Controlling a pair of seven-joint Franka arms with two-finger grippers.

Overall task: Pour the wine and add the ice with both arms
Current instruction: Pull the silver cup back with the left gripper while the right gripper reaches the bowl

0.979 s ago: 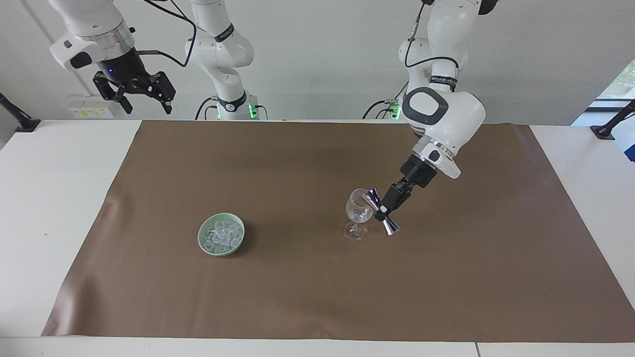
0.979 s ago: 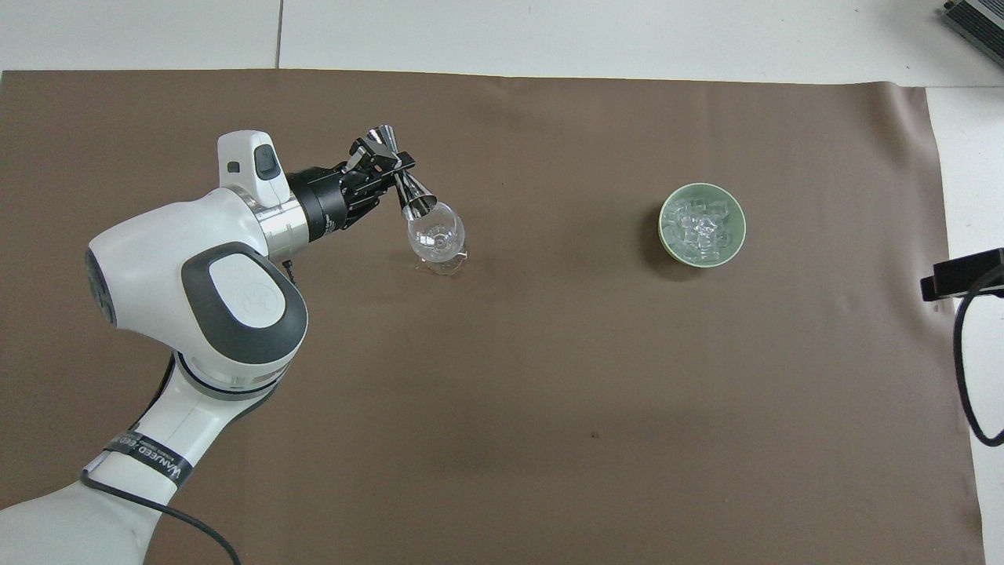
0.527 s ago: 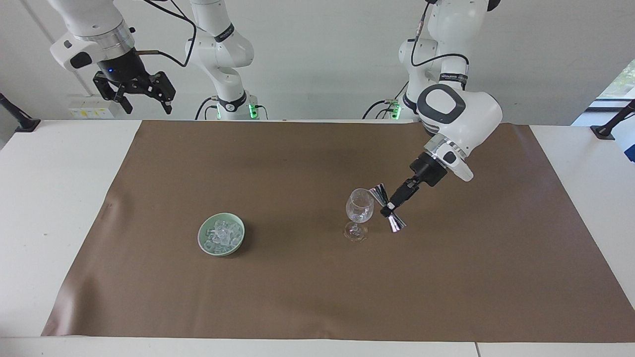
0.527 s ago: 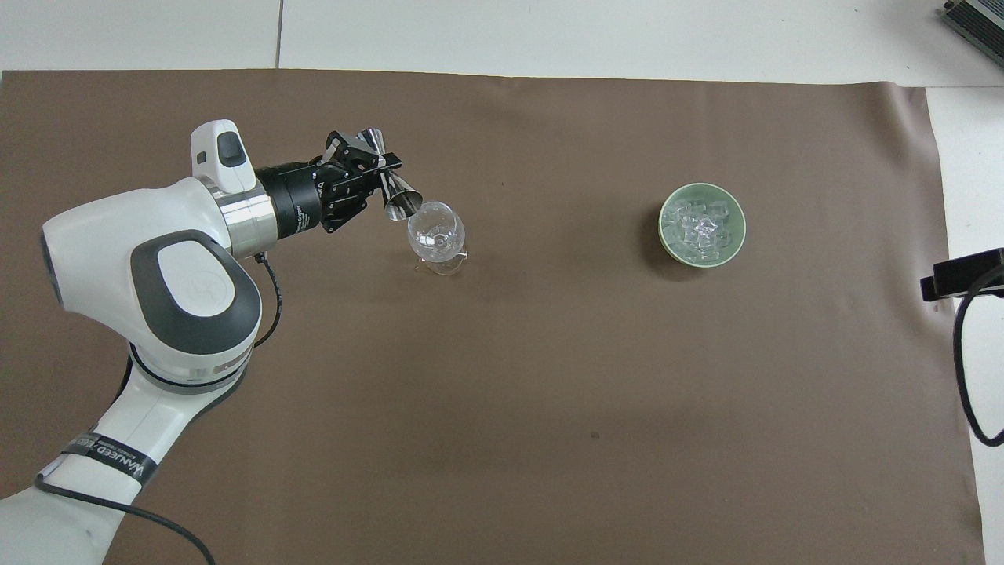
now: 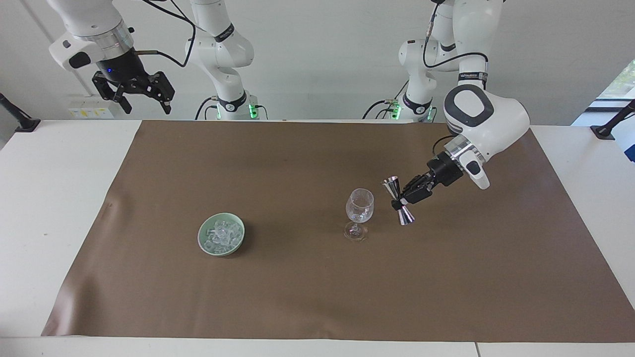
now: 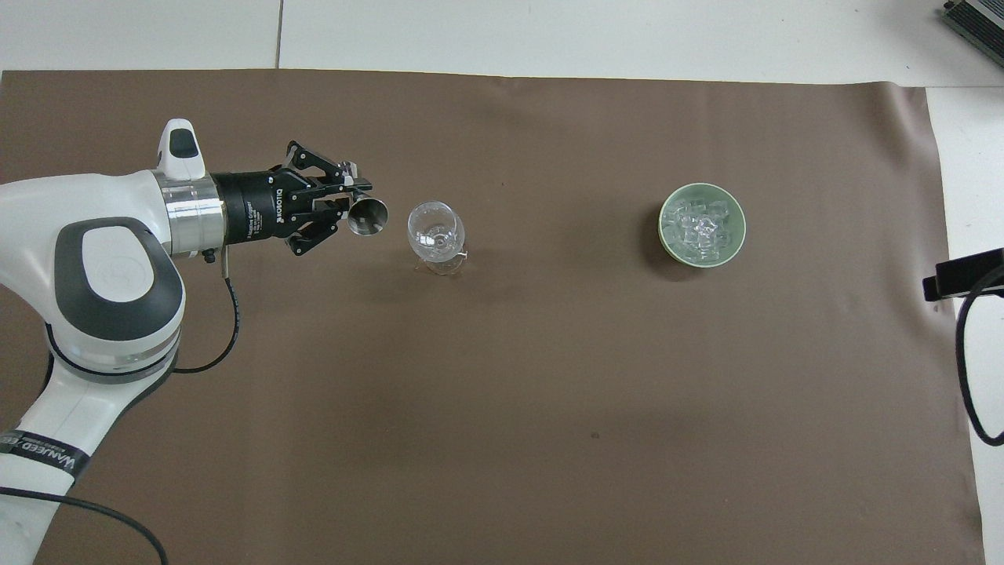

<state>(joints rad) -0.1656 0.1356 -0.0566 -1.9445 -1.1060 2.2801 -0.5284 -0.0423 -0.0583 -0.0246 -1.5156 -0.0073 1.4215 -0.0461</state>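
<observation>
Brown mat [image 5: 307,287] covers the table. Left gripper [image 5: 403,201] clamps a tilted jigger [image 5: 398,201] just beside the glass [image 5: 359,208]. Right gripper [image 5: 144,101], raised and waiting, is spread open, well apart from the ice [image 5: 221,235] in its bowl [image 5: 203,243].
</observation>
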